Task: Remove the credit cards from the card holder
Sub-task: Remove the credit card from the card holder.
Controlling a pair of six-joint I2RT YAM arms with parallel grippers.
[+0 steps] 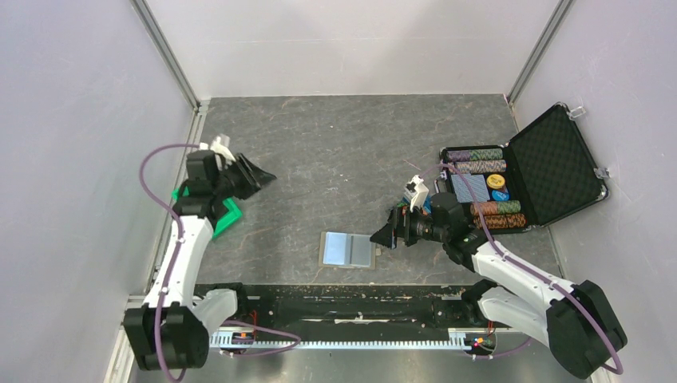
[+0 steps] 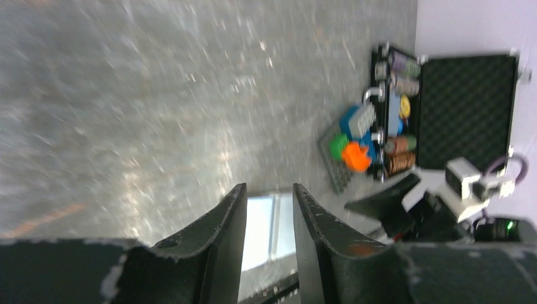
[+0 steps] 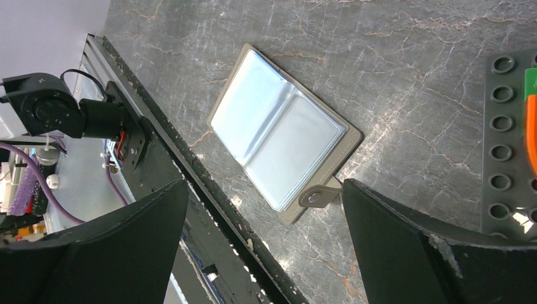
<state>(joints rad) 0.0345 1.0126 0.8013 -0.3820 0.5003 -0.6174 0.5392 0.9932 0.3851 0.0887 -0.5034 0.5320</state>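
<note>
Holder [image 3: 278,136]: open flat, likely light, slick; take its tab [image 3: 316,196]. Right pincer [image 3: 263,190] wide, empty; left pincer [image 2: 269,190] narrowly parted, empty.

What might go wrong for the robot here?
The holder lies open and flat, so the right gripper may scrape the table or slip off it. It is close to the near rail; a push might slide it there. No cards show on its shiny inside, so grabbing one may be hard.

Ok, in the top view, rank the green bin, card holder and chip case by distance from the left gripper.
1. Green bin, left side, by the left gripper.
2. Card holder, centre, near edge.
3. Chip case, far right.
</note>
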